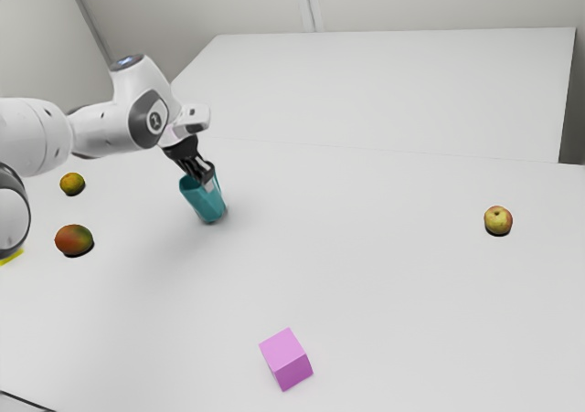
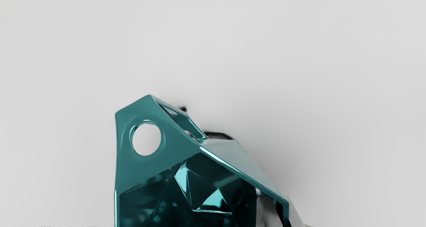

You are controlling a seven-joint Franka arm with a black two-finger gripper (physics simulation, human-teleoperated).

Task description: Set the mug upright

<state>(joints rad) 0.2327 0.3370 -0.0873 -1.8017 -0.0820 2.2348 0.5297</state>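
So the gripper (image 1: 206, 182) has hold of the teal mug (image 1: 203, 201) by its wall, one finger inside, one outside. The mug's on the desk's (image 1: 384, 275) far part, toward the exterior view's left, mouth up and pretty much upright. Can't tell if the base is totally flat, so this could be the last bit of straightening or just the hold before release. Either way, get the base flat before loosening, and no sideways drag on that rim, or it'll probably tip. Mango (image 1: 74, 239) and orange (image 1: 72, 184) sit further left, pink cube (image 1: 286, 358) nearer, apple (image 1: 498, 219) well off right.
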